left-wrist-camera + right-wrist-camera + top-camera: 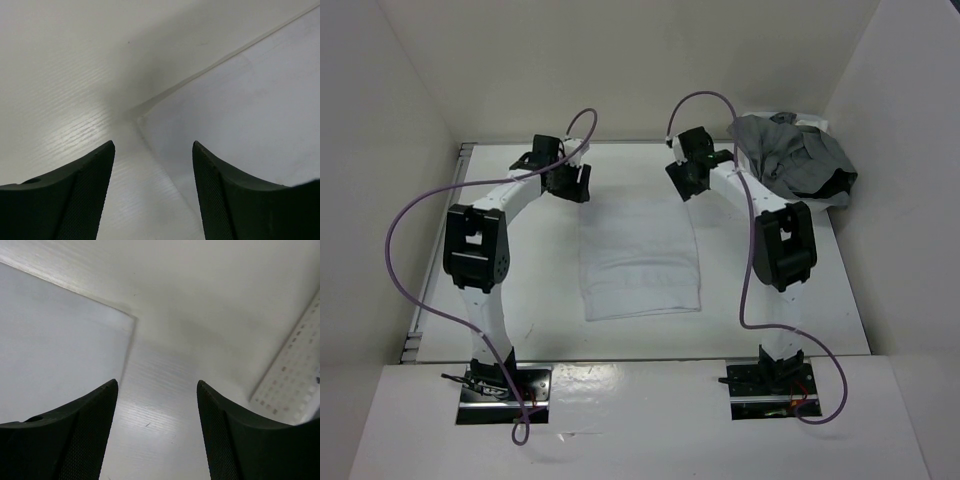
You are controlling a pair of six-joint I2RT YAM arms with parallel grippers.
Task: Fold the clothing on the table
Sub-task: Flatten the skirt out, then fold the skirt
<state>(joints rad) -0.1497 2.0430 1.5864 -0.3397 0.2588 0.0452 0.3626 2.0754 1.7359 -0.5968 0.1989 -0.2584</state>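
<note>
My left claw (568, 180) and right claw (686, 180), both wide open and empty, hang at the far corners of the white cloth (640, 258) on the table (525, 290); grey clothes (798, 160) lie far right of it.

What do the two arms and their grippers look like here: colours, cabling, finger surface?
The left arm and right arm both have white links with black joint housings, bolted to black base plates. A purple cable loops along each. The left gripper and right gripper have black, curved fingers with finely cross-hatched inner faces.
</note>
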